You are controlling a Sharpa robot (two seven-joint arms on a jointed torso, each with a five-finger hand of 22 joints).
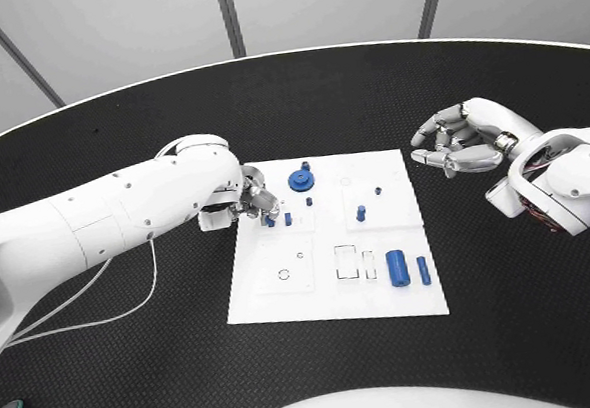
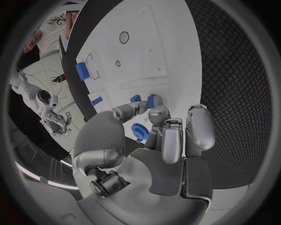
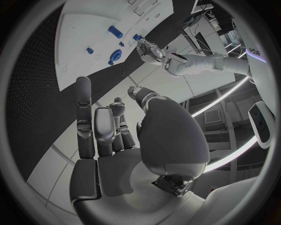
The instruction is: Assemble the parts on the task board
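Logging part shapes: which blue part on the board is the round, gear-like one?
The blue gear near the task board's far edge, beside the left hand; the others are plain pegs or cylinders.

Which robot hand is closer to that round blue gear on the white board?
The left. The left robot hand is over the task board's left edge, just beside the blue gear. The right robot hand hovers off the board's right side, above the black table.

The left arm reaches in with its wrist bent, and the left hand points fingers-down, its fingertips drawn together around a small blue peg. The right arm is folded back, and the right hand hovers with its fingers loosely curled, holding nothing.
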